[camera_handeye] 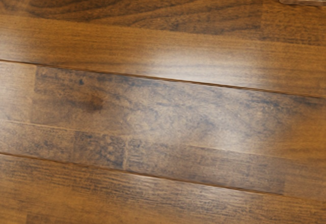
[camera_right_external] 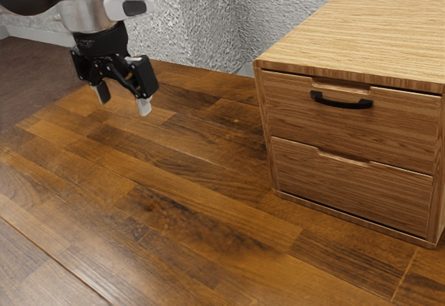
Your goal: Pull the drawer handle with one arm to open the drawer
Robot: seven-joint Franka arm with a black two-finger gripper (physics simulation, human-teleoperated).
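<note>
While the hand (camera_right_external: 124,102) is hanging open and empty above the floor to the left of the cabinet, the black handle (camera_right_external: 341,101) is sitting on the shut top drawer (camera_right_external: 348,129), well apart. Closing squarely across its middle, then pulling straight out, is looking like the cleanest way.

The floor (camera_right_external: 139,202) is showing dark glossy wood, the cabinet (camera_right_external: 361,35) pale matt wood, the handle (camera_right_external: 341,103) smooth black, the wall (camera_right_external: 208,14) rough.

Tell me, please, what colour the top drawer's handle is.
The handle is black, seen best in the exterior view.
</note>
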